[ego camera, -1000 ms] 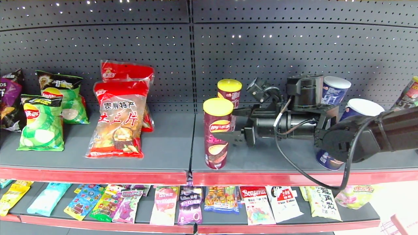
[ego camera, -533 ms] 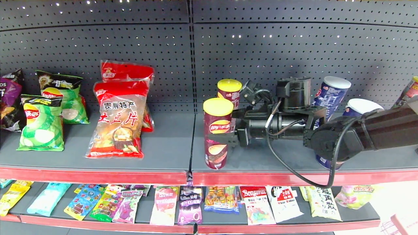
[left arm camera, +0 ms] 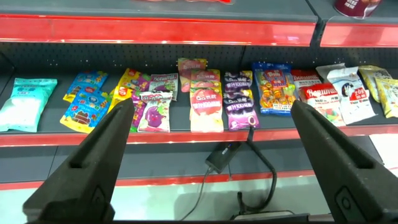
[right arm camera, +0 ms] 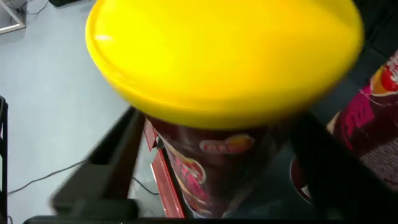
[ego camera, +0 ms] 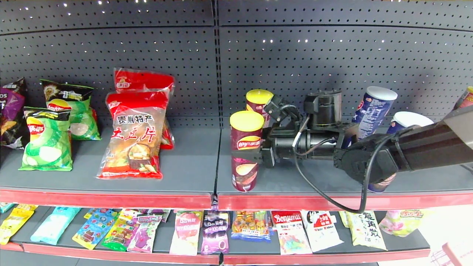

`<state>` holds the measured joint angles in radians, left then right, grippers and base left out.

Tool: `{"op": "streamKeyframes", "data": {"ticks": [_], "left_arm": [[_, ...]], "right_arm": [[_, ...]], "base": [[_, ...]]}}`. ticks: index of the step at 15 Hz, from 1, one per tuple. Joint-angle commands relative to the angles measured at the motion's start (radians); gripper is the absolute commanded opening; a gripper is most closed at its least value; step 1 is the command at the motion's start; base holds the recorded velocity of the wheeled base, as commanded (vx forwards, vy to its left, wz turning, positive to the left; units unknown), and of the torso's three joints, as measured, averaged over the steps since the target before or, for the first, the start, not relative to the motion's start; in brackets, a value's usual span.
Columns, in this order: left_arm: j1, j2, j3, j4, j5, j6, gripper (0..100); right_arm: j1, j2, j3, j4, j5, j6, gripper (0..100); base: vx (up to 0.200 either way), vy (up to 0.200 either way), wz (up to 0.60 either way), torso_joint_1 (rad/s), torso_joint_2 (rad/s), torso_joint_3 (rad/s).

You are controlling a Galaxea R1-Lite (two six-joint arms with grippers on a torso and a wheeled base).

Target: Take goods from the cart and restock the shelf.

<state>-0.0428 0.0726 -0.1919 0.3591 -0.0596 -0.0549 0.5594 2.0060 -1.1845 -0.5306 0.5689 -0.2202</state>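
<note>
The right end effector (ego camera: 255,143) has slid leftward along the upper shelf (ego camera: 295,177) over the past second, closing on the front purple chip can (ego camera: 242,142); the can stands upright near the shelf's front edge, unmoved; the end effector's spread fingers now straddle it below the yellow lid (right arm camera: 224,56); a grasp or straightening nudge looks imminent.

The front can (ego camera: 245,155) carries a round red-and-yellow logo crossed by script, with larger pink lettering under it. Left of the can, the red bag (ego camera: 133,140) shows a row of dark characters above three big red ones. Farther left, two green bags (ego camera: 48,144) each bear a round red logo. Right of the can, the blue cups (ego camera: 374,107) have print too small to read. Below the can, on the lower shelf (ego camera: 332,255), a white packet (ego camera: 291,231) has white lettering on a red band.
</note>
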Motion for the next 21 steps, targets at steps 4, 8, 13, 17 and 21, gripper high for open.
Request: {"op": "streamKeyframes", "data": {"ticks": [4,8,13,17,21], "left_arm": [[0.000,0.001,0.000,0.000,0.001,0.000,100],[0.000,0.003,0.000,0.000,-0.002,0.000,100],[0.000,0.003,0.000,0.000,-0.002,0.000,100],[0.000,0.003,0.000,0.000,-0.002,0.000,100],[0.000,0.003,0.000,0.000,-0.003,0.000,100]], "right_arm": [[0.007,-0.009,0.011,-0.002,-0.003,-0.001,0],[-0.004,-0.065,0.055,-0.002,-0.021,-0.001,0],[-0.049,-0.084,0.100,-0.006,-0.009,-0.008,0],[-0.064,-0.087,0.115,-0.006,0.020,-0.010,0],[-0.070,-0.085,0.117,-0.006,0.028,-0.010,0]], "base": [[0.000,0.000,0.00,0.000,0.00,0.000],[0.000,0.000,0.00,0.000,0.00,0.000],[0.000,0.000,0.00,0.000,0.00,0.000],[0.000,0.000,0.00,0.000,0.00,0.000],[0.000,0.000,0.00,0.000,0.00,0.000]]}}
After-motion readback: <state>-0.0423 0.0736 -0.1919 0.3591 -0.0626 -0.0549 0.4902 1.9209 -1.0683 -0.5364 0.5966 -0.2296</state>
